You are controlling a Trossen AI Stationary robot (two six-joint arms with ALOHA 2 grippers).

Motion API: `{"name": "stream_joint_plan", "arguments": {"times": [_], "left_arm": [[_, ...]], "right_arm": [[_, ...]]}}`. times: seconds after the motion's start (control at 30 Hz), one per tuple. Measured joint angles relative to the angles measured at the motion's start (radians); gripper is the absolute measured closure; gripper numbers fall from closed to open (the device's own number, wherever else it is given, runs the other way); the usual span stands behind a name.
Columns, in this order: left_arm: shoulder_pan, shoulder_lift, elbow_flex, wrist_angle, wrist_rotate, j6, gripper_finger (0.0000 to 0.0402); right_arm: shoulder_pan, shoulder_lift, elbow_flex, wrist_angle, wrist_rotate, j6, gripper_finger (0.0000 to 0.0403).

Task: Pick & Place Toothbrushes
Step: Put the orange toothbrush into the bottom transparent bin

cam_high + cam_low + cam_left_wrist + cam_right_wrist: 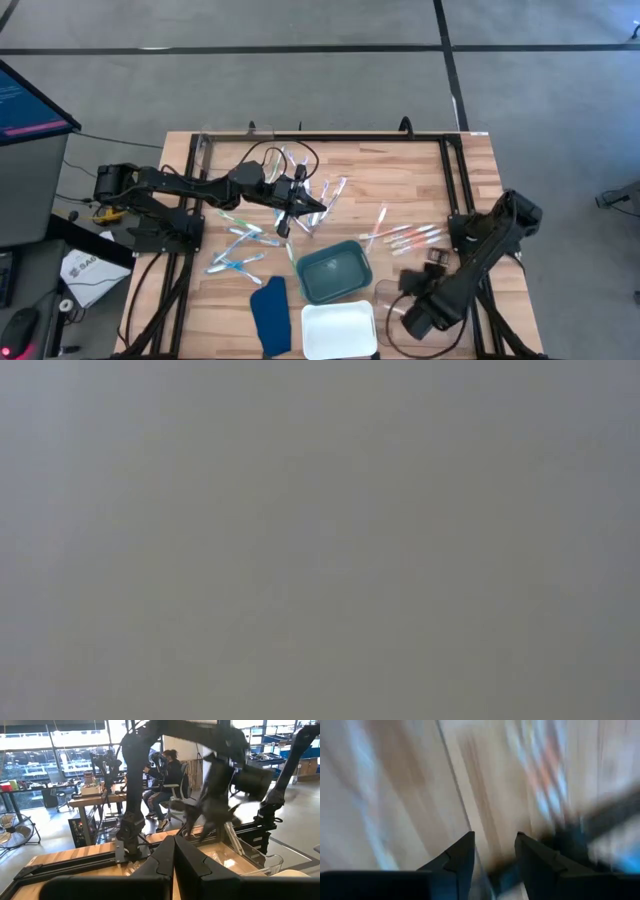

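Note:
Toothbrushes lie flat on the wooden table [400, 170] in three loose groups: blue and green ones [240, 245] at the left, pale ones [325, 195] in the middle, pink-orange ones [400, 238] at the right. My left gripper [318, 208] hovers level over the middle group, shut with nothing seen in it; its fingers [174, 857] meet in the left wrist view. My right gripper [410, 318] hangs near the table's front right, pointing steeply down. Its fingers [462, 860] stand apart over blurred wood. The low view is a blank grey.
A green tray [333, 270] sits at the centre front, with a white tray [338, 330] in front of it and a dark blue cloth-like piece [268, 315] to their left. A clear container [388, 295] stands beside my right gripper. Black rails [455, 180] frame the table.

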Motion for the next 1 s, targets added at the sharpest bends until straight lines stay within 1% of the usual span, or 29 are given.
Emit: {"name": "stream_joint_plan", "arguments": {"times": [0.07, 0.13, 0.2, 0.3, 0.43, 0.57, 0.63, 0.77, 0.87, 1.0], "left_arm": [[0.0, 0.0, 0.0, 0.0, 0.0, 0.0, 0.0399], [0.0, -0.001, 0.0, 0.0, 0.006, -0.013, 0.0399], [0.0, -0.007, 0.0, 0.0, 0.019, -0.019, 0.0399], [0.0, -0.008, 0.0, -0.003, 0.029, -0.019, 0.0399], [0.0, -0.015, 0.0, -0.005, 0.07, -0.019, 0.0399], [0.0, -0.015, 0.0, -0.027, 0.074, -0.023, 0.0399], [0.0, -0.014, 0.0, -0.049, 0.074, -0.022, 0.0399], [0.0, -0.014, 0.0, -0.079, 0.074, -0.023, 0.0399], [0.0, -0.014, 0.0, -0.102, 0.074, -0.023, 0.0399], [0.0, -0.014, 0.0, -0.113, 0.074, -0.026, 0.0399]], "right_arm": [[-0.018, -0.059, 0.047, 0.031, 0.197, -0.047, 0.027], [-0.047, -0.109, 0.108, 0.046, 0.41, -0.029, 0.0269], [-0.056, -0.151, 0.127, 0.046, 0.561, -0.016, 0.0267], [-0.065, -0.22, 0.136, 0.105, 0.736, -0.098, 0.0265], [-0.076, -0.245, 0.107, 0.158, 0.852, -0.234, 0.0262], [-0.129, -0.231, 0.068, 0.142, 0.917, -0.263, 0.0262], [-0.171, -0.233, 0.05, 0.148, 0.911, -0.279, 0.0263], [-0.252, -0.235, 0.008, 0.144, 0.848, -0.296, 0.0266], [-0.311, -0.237, -0.019, 0.17, 0.795, -0.361, 0.0265], [-0.383, -0.236, -0.046, 0.261, 0.712, -0.473, 0.0261]]}}
